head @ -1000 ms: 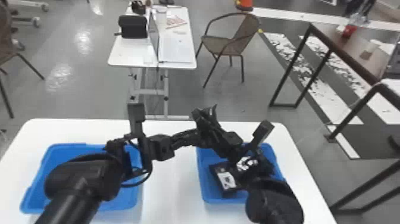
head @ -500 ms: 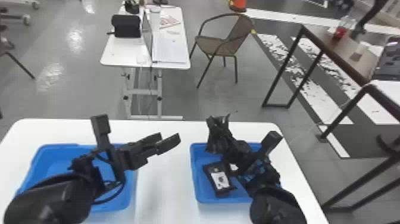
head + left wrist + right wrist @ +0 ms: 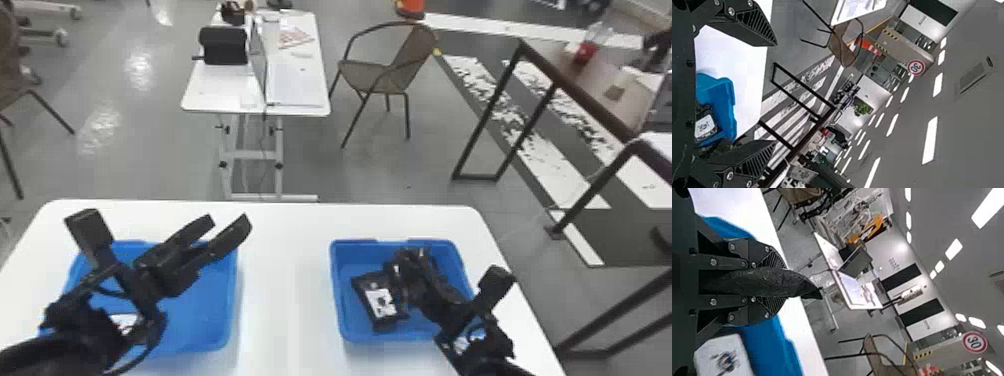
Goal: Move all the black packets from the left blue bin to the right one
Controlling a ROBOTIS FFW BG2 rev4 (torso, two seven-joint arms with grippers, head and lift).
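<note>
The left hand (image 3: 226, 224) is being pulled back toward the left bin (image 3: 231, 310), spread wide, while a black packet (image 3: 756, 282) is being pinched by the right hand (image 3: 778, 282) over the right bin (image 3: 339, 295). Ideally it's being lowered beside the labelled packet (image 3: 382, 302) before release (no flinging, lol).

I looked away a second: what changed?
The left pincer, now open, has drawn back toward the left bin, seemingly having let go of a black packet. The right pincer holds it, now further in over the right bin. Both bins stayed put.
</note>
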